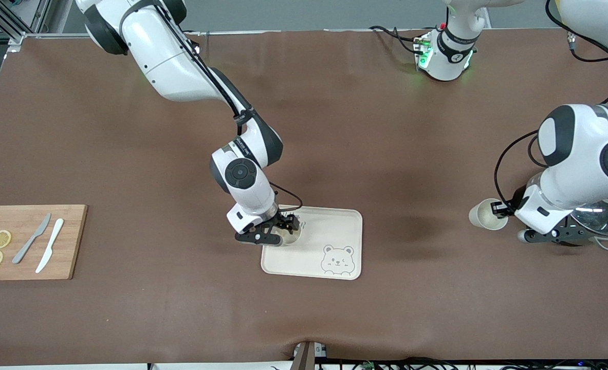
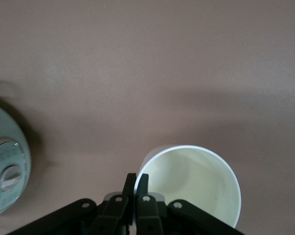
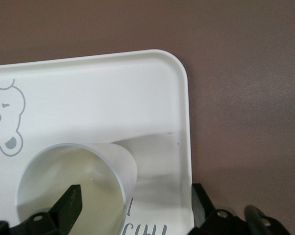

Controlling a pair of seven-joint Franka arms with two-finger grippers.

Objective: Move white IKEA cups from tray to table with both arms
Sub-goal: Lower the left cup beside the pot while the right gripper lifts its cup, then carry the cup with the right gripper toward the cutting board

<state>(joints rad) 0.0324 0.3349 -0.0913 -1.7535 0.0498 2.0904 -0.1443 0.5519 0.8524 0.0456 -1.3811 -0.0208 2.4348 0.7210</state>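
Front view: right gripper (image 1: pixel 278 234) sits over a cup (image 1: pixel 289 236) on the tray (image 1: pixel 334 226), mid-frame; left gripper (image 1: pixel 499 208) holds the other cup (image 1: pixel 484 214) at frame right, over the worktop (image 1: pixel 386 128).

Left wrist view: fingers (image 2: pixel 130 188) pinch the rim.

Right wrist view: fingers (image 3: pixel 71 203) spread, straddling the wall. Probably light and slick, so grab the rim.

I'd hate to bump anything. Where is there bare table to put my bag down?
The widest bare stretch of table lies between the cutting board and the tray. Another lies between the tray and the left gripper holding a cup. It is crowded at the tray, where the right gripper straddles a cup.
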